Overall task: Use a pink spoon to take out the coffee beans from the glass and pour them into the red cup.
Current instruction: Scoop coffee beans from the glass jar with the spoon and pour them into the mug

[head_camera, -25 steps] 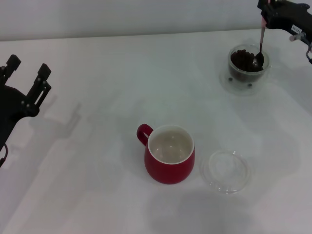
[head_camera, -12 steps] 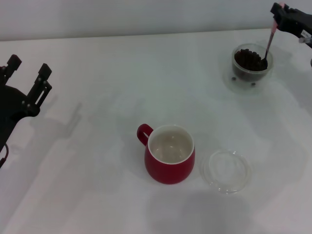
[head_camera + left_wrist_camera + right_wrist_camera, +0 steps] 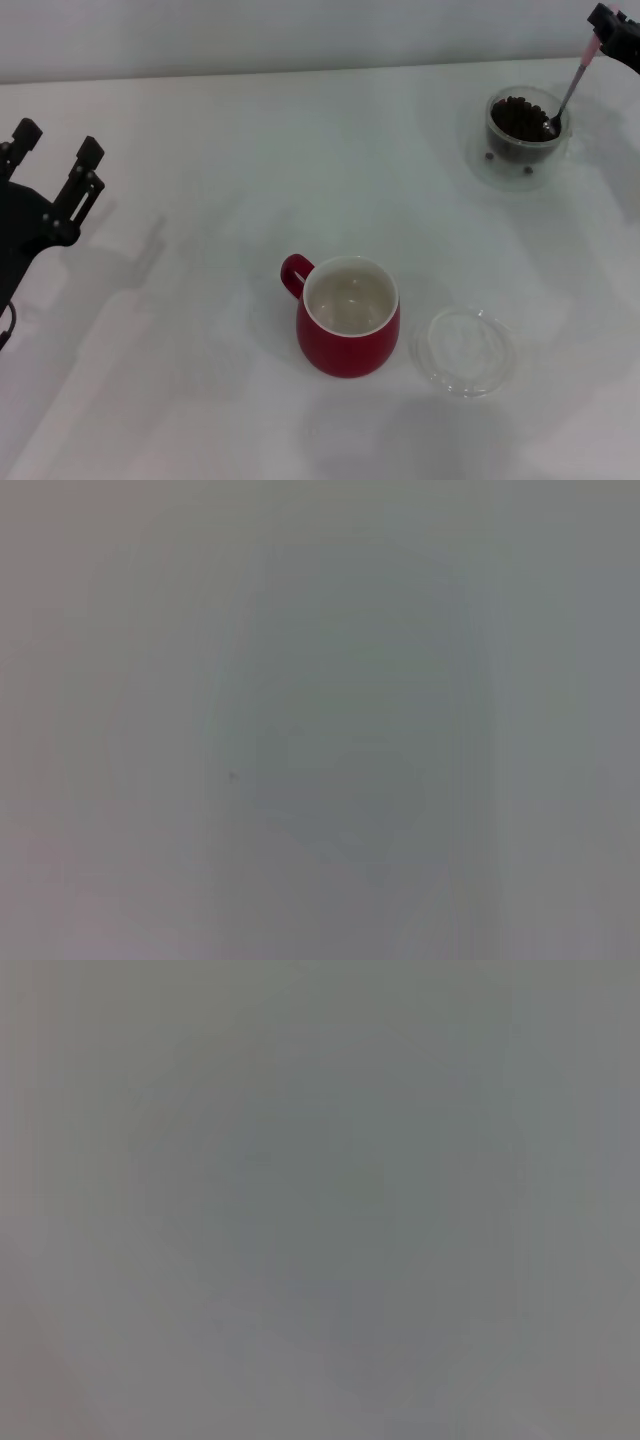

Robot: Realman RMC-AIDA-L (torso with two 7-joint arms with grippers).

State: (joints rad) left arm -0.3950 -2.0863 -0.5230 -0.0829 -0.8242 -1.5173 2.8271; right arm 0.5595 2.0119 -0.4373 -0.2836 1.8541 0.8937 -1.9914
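The right end effector (image 3: 612, 22), at the far right corner of the surface, grips the pink spoon (image 3: 570, 92) dipped in the glass (image 3: 524, 128) of coffee beans (image 3: 516, 114); next, I think, lift a scoop toward the red cup (image 3: 347, 318) in the middle.

One red cup (image 3: 348, 328), one glass (image 3: 524, 127), one spoon (image 3: 567, 96).
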